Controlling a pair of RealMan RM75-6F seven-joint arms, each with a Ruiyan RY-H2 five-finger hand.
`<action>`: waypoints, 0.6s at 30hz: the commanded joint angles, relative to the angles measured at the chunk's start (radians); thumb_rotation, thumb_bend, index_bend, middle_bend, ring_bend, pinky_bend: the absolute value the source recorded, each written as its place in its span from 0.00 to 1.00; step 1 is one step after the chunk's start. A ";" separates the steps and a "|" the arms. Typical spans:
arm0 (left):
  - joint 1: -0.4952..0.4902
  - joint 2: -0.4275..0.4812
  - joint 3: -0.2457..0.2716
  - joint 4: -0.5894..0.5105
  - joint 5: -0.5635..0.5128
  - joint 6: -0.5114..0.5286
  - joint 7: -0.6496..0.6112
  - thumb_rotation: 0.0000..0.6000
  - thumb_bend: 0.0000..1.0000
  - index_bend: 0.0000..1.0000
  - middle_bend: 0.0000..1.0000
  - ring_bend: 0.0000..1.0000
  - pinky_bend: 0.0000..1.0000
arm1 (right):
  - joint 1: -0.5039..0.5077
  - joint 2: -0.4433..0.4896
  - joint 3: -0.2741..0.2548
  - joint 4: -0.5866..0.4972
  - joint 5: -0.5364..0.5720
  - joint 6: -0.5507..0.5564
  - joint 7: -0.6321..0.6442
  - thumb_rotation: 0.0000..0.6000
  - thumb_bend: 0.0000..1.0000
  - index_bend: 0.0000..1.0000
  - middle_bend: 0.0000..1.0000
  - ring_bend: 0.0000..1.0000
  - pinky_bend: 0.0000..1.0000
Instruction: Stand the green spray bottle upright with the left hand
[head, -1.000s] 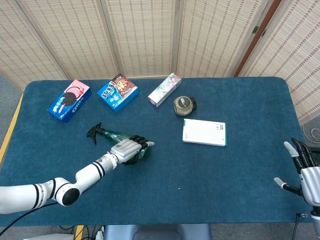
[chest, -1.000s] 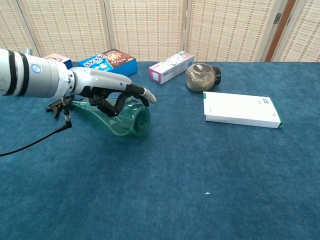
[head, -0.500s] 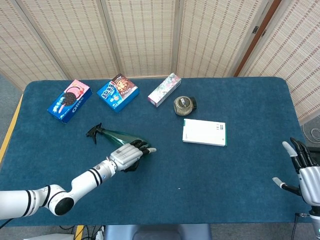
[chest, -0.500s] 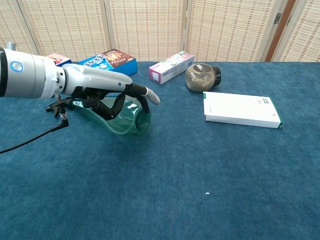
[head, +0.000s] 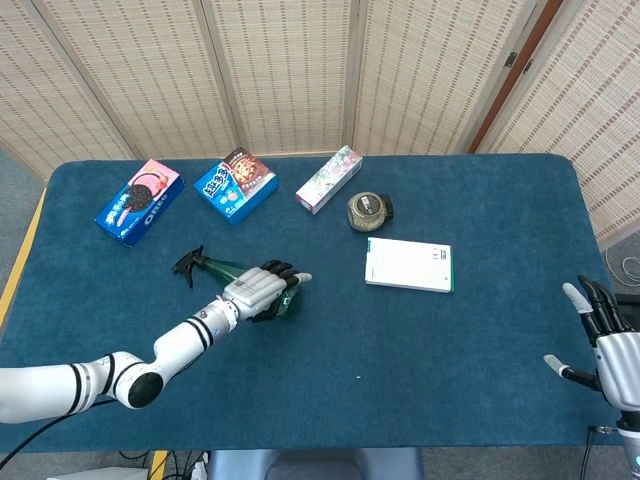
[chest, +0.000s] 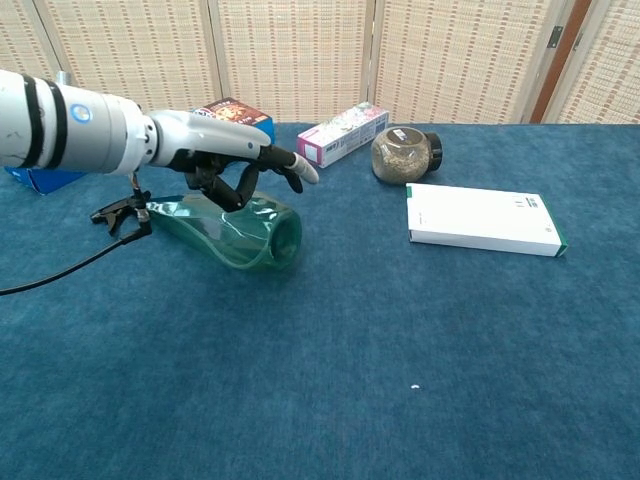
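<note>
The green spray bottle (chest: 232, 233) lies on its side on the blue table (chest: 400, 350), black trigger head (chest: 120, 213) to the left and its wide base to the right. In the head view only the trigger and neck of the bottle (head: 210, 266) show past the hand. My left hand (chest: 235, 165) hovers just above the bottle's body with its fingers bent and apart, holding nothing; it covers the body in the head view as left hand (head: 262, 292). My right hand (head: 600, 335) hovers spread above the table's right front corner.
Along the far edge lie a blue Oreo box (head: 140, 201), a blue cookie box (head: 235, 184) and a floral carton (head: 329, 179). A jar (head: 368, 210) lies on its side beside a flat white box (head: 408, 265).
The left hand has lifted off the bottle's body and now sits slightly above and behind it. The bottle still lies on its side. The right hand has barely moved.
</note>
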 joint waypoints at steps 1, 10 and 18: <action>-0.038 -0.029 0.009 0.043 -0.058 -0.027 0.021 1.00 1.00 0.01 0.13 0.00 0.00 | 0.000 -0.001 0.000 0.002 0.001 -0.001 0.003 1.00 0.00 0.00 0.00 0.00 0.42; -0.138 -0.079 0.075 0.100 -0.193 -0.046 0.109 1.00 1.00 0.01 0.15 0.00 0.00 | -0.003 -0.006 0.000 0.020 0.009 -0.001 0.024 1.00 0.00 0.00 0.00 0.00 0.42; -0.179 -0.046 0.135 0.024 -0.241 0.000 0.179 1.00 1.00 0.02 0.23 0.00 0.00 | -0.007 -0.013 0.000 0.039 0.010 0.006 0.044 1.00 0.00 0.00 0.00 0.00 0.42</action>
